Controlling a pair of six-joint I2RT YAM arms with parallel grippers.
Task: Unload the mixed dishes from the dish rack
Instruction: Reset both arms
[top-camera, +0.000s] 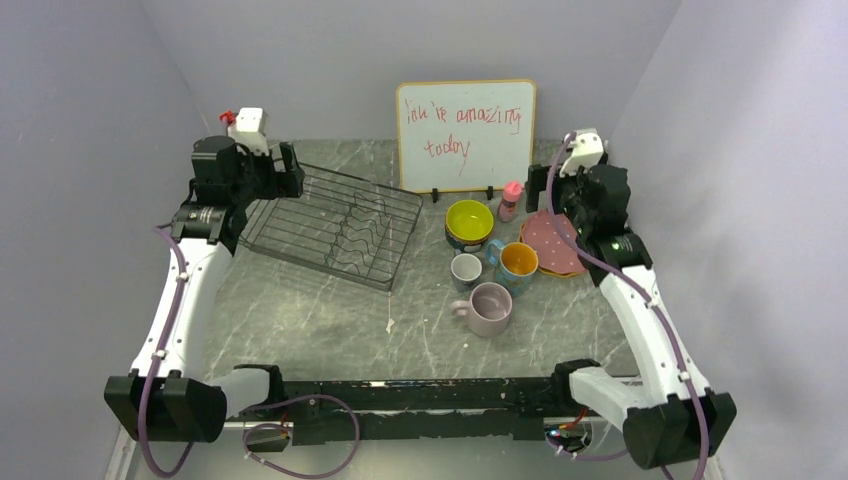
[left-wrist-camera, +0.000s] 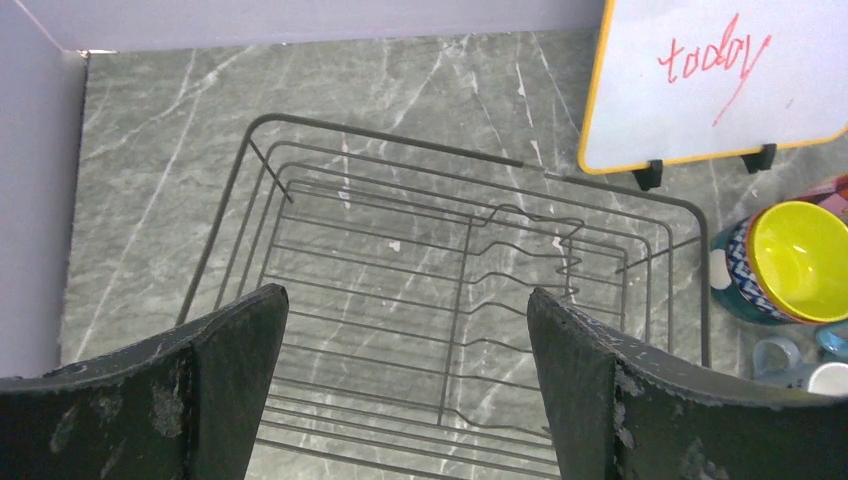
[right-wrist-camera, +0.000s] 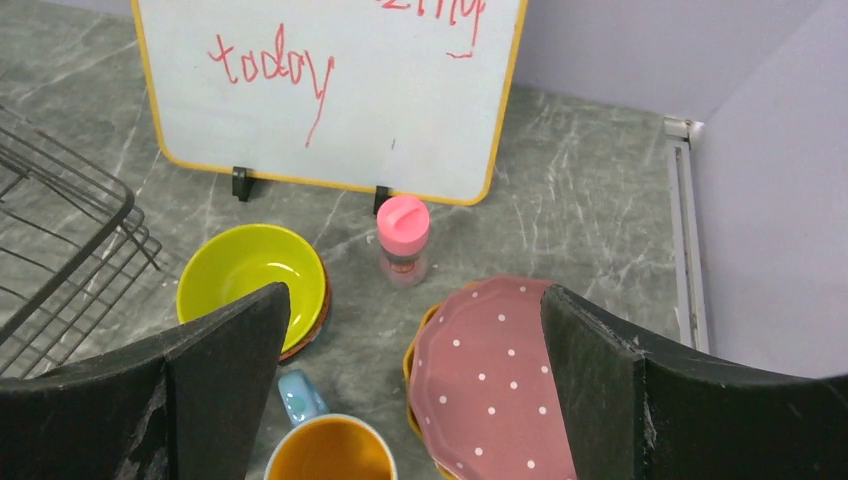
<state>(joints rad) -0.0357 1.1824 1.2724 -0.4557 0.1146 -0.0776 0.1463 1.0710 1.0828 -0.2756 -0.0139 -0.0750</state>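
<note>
The left gripper (left-wrist-camera: 405, 295) hangs with its jaws spread as wide as they go and nothing between them. Right under it and running ahead of its fingertips is the dish rack (left-wrist-camera: 400, 140), turned a little on the table, with bare wires and no dish in any slot.

The right gripper (right-wrist-camera: 415, 290) is equally wide open and holds nothing. Just below it lies the pink speckled plate (right-wrist-camera: 490, 370), stacked on the orange-yellow plate (right-wrist-camera: 412, 350). Straight ahead of its tips stands a small pink bottle (right-wrist-camera: 403, 240), and beyond that a whiteboard (right-wrist-camera: 330, 90). Toward the rack side of this gripper sits the yellow bowl (right-wrist-camera: 250, 275), nested in the blue-patterned bowl (left-wrist-camera: 735, 270). Nearer its wrist is the blue mug with orange inside (right-wrist-camera: 330, 455), and past that the small grey cup (top-camera: 466, 270) and the lilac mug (top-camera: 488, 307).

With all 7 dishes on the table and apart from the rack, the unloading looks finished.

They look like glazed ceramic, though plastic cannot be ruled out from here. I judge them stiff, slick and liable to chip. A plate would need a pinch across its raised rim, a bowl a pinch over its wall, and a mug a grip across the lip rather than its thin handle. The 2 stacks could slide if nudged.
</note>
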